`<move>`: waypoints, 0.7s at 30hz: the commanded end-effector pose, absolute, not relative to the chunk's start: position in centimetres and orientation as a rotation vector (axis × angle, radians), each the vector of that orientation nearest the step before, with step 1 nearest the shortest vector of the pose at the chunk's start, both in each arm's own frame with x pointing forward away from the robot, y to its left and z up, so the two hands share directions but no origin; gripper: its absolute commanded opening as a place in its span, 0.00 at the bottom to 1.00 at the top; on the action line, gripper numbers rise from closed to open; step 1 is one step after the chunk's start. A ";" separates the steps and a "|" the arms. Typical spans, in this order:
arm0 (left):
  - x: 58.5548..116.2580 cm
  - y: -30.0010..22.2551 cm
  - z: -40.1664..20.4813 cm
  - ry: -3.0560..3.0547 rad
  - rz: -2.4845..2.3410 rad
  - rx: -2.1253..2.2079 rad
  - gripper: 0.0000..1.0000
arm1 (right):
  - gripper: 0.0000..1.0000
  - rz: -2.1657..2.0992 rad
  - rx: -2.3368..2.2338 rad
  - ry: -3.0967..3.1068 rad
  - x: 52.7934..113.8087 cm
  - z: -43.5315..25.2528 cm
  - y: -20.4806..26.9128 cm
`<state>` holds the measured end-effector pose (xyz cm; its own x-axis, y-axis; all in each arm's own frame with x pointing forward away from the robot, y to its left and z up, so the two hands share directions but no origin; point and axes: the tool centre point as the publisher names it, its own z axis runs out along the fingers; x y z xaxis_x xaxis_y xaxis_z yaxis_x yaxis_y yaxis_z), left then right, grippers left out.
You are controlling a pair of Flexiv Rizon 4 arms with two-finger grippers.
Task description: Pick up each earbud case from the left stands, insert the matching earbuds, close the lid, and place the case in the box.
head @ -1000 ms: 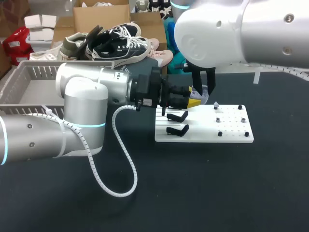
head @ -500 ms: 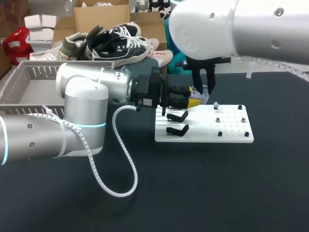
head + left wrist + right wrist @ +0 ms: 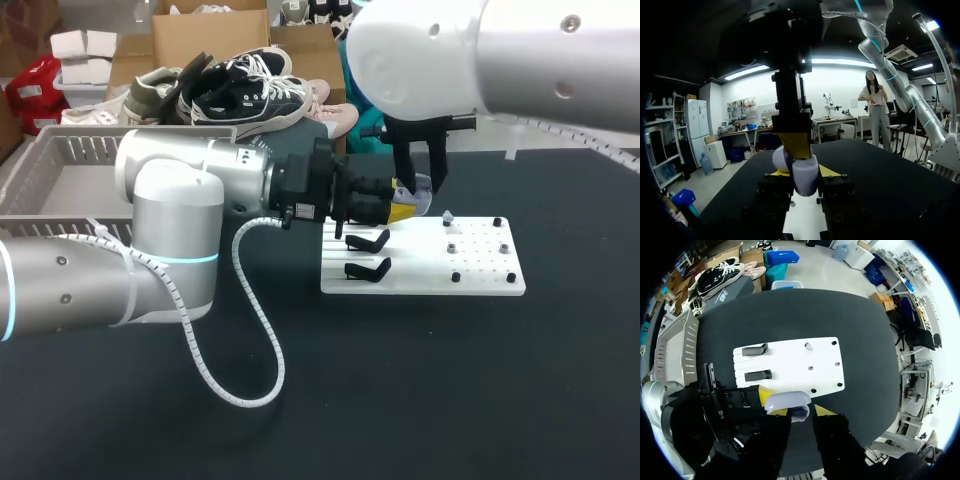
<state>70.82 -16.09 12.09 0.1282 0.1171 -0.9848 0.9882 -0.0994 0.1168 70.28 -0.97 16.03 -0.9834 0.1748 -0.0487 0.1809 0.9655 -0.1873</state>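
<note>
A dark, apparently matte-topped table [image 3: 450, 400] spans the scene under bright, even light.

Robotics lab: two robot arms [image 3: 170, 230] at a black table [image 3: 450, 390].

An NB logo can be read on the grey shoe box. The earbud case [image 3: 805, 172] shows no legible print.
</note>
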 end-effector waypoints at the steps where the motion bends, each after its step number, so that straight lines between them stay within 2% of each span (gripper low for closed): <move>1: 70.7 -16.1 12.1 1.161 -1.120 1.423 0.00 | 0.31 -0.301 0.284 3.077 70.3 16.1 -0.9; 3: 70.7 -16.1 12.1 1.161 -1.120 1.423 0.00 | 0.36 -0.300 0.284 3.076 70.2 16.2 -0.9; 9: 70.7 -16.1 12.1 1.161 -1.120 1.423 0.00 | 0.42 -0.280 0.278 3.050 69.6 17.5 -0.8; 14: 70.7 -16.1 12.1 1.161 -1.120 1.423 0.00 | 0.44 -0.216 0.295 3.020 68.9 19.0 -1.6; 21: 70.7 -16.1 12.1 1.161 -1.120 1.423 0.00 | 0.44 -0.028 0.329 2.916 69.9 19.4 -5.2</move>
<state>70.76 -16.08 12.09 0.1280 0.1172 -0.9848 0.9881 -0.1000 0.1166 71.15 -2.56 20.02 -0.9683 0.2161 -0.1254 0.2304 0.9665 -0.1132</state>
